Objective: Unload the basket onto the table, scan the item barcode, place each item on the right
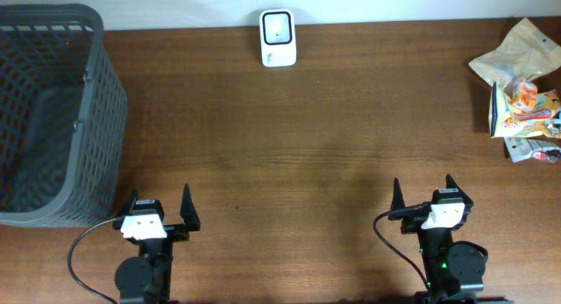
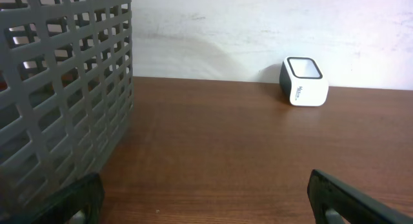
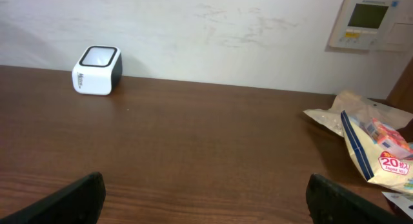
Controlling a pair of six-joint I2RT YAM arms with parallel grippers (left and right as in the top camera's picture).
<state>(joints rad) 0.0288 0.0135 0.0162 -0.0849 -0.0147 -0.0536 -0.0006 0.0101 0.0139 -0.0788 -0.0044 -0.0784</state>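
Left fingers (image 1: 188, 212) and right fingers (image 1: 396, 199) spread, both empty. The right pair should pinch a snack packet (image 1: 524, 98) by its edge, keeping the barcode facing the scanner (image 1: 278, 38).

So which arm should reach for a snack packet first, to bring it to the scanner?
Right, probably. The snack packets lie at the right edge of the table, nearest the right gripper, which is open. The left gripper sits beside the basket, far from the packets.
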